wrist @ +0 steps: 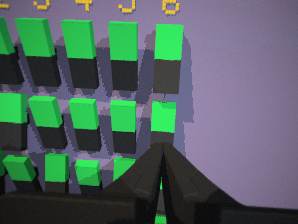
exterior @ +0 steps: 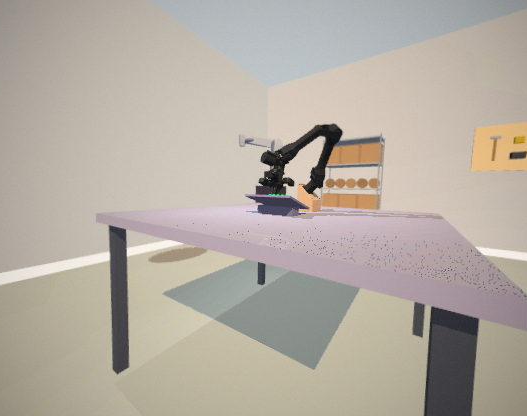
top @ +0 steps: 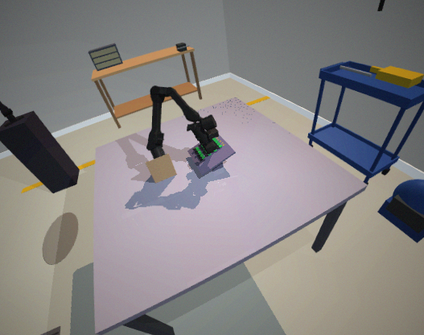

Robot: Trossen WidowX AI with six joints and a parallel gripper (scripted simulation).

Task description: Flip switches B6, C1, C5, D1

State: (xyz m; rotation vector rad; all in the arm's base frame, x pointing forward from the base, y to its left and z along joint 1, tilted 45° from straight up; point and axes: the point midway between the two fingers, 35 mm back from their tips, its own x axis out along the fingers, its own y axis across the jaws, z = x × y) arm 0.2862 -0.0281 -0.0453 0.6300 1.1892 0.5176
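Observation:
The tilted purple switch panel (top: 226,156) (exterior: 286,201) (wrist: 235,100) carries rows of green-and-black rocker switches. My gripper (wrist: 162,149) is shut and empty, over the panel. In the wrist view its fingertips lie at the near, dark half of switch B6 (wrist: 163,116), whose green half shows just beyond them. Whether they touch it I cannot tell. Switch A6 (wrist: 169,42) is farther up, under the printed 6 (wrist: 170,6). The fingers hide much of the third row's right end and the row nearer the arm. C1 and D1 are out of the wrist view, and C5 (wrist: 124,167) is partly hidden.
The panel stands on a pale purple table (top: 230,225) (exterior: 196,225). A tan block (top: 162,168) (exterior: 310,200) is at the arm's base. Neighbouring switch B5 (wrist: 123,116) is close left of the fingertips. A blue cart (top: 351,149) and a wooden bench (top: 146,60) stand beyond the table.

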